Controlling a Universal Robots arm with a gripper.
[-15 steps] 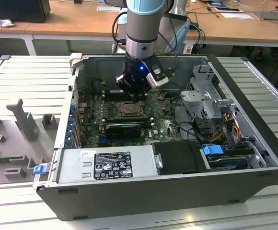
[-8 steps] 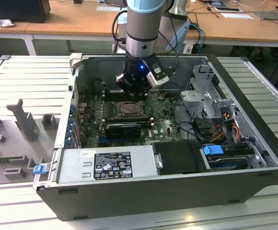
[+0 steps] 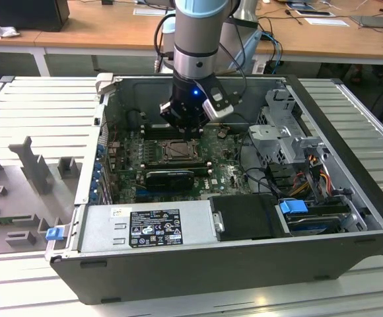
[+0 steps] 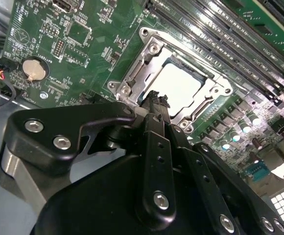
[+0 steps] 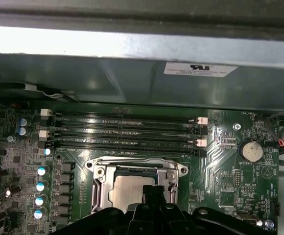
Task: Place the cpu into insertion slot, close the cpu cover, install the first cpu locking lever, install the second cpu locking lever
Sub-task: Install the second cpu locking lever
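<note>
The cpu (image 4: 182,87) is lying seated in the insertion slot (image 4: 132,78), framed by the lowered cpu cover (image 4: 208,90), near the middle of the green motherboard (image 3: 129,155). The gripper (image 4: 155,101) is hovering just above the socket's edge, its fingertips (image 5: 154,192) pressed together and holding nothing.

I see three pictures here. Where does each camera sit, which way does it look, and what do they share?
Exterior view: off the arm, above and in front of the open computer case, facing the arm's gripper above the green motherboard.
Second wrist view: on the arm, looking past the black fingers at the pale silver-grey square cpu.
First wrist view: on the arm, facing the square metal-rimmed insertion slot and the case wall.
Both wrist views share the cpu lying in the slot.
</note>
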